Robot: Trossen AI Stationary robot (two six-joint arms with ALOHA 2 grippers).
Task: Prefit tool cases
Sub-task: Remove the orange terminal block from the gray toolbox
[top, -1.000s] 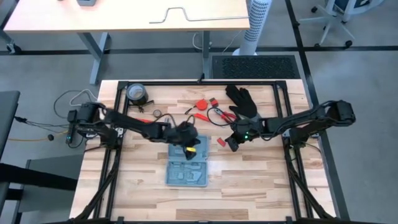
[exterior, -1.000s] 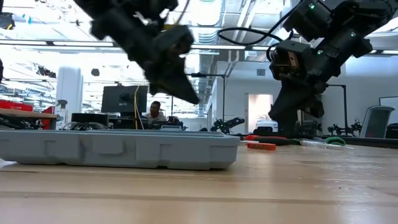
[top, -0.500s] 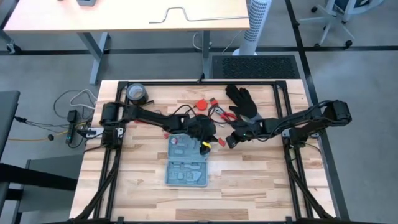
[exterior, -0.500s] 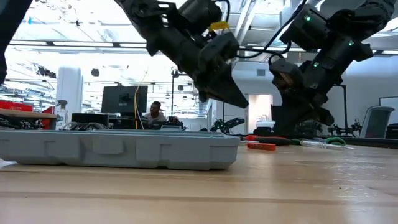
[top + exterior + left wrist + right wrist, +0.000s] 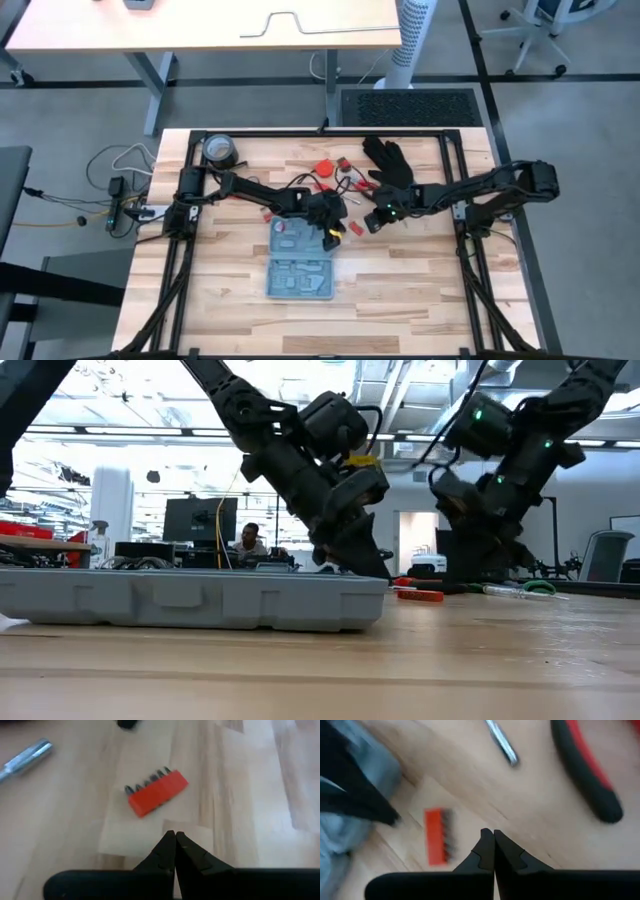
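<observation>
While my left gripper [image 5: 333, 236] hung higher over the case's right edge half a second ago, it has now dropped low to the surface [image 5: 420, 290] just off the upper right corner of the tool case [image 5: 300, 262], and my left arm has reached out a little farther toward the middle of the surface. My jaws there are pressed together, holding nothing, their tips just short of a red bit holder [image 5: 157, 790]. My right gripper [image 5: 372, 221] has slid slightly up the surface, toward the black glove [image 5: 388, 163], and it too has its jaws closed and empty, pointing at the same red holder from the other side. The case has not moved: one flat light-blue case lies open near the middle of the surface, its grey-blue moulded slots facing up. I count one case, one red bit holder with a row of bits, one black glove, one roll of tape [image 5: 219, 151] near the far left corner, one pair of red-handled pliers [image 5: 587, 772], and one thin metal shaft [image 5: 502, 743] lying loose beside them. One person sits at a monitor far behind the surface in the low view.
</observation>
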